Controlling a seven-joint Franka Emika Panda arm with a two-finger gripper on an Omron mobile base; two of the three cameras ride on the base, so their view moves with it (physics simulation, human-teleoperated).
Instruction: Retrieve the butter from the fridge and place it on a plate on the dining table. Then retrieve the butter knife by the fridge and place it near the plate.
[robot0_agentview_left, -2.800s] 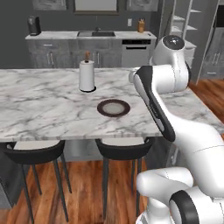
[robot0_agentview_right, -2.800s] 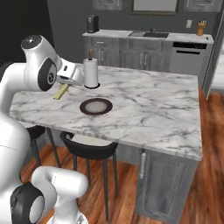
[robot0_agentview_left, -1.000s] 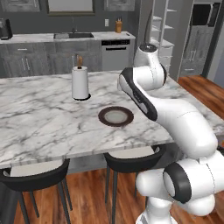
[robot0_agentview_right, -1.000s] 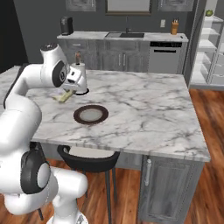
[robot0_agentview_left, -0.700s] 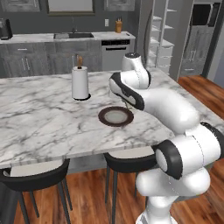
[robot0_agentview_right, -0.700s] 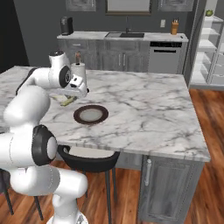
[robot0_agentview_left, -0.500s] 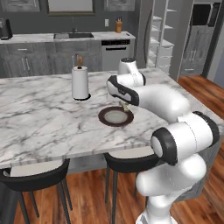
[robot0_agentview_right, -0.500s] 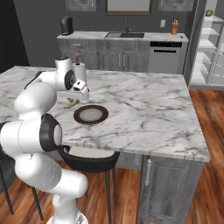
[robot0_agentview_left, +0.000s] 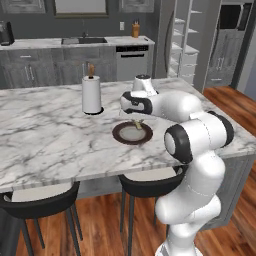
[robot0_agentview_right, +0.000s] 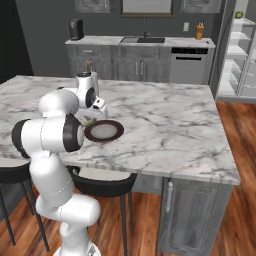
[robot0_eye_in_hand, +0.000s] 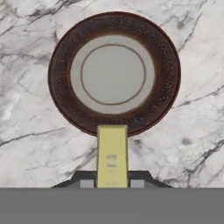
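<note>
A robot arm holds the stick of butter (robot0_eye_in_hand: 112, 155) above the marble surface (robot0_eye_in_hand: 192, 131) of the dining table, with the gripper (robot0_eye_in_hand: 112, 183) clamped on the stick's near end. Seen from the hand, the butter's long axis points straight at the plate (robot0_eye_in_hand: 65, 109), and its far tip overlaps the dark brown rim while the pale centre lies just ahead (the rest of the stick hangs over bare marble on the near side). From the left base view the gripper (robot0_agentview_left: 136, 121) sits at the plate's (robot0_agentview_left: 120, 135) far edge, near the paper-towel roll (robot0_agentview_left: 91, 95). The coming move likely turns on this offset: the butter needs to travel forward along its own length, by a small step, before it is set down on the plate's middle.
</note>
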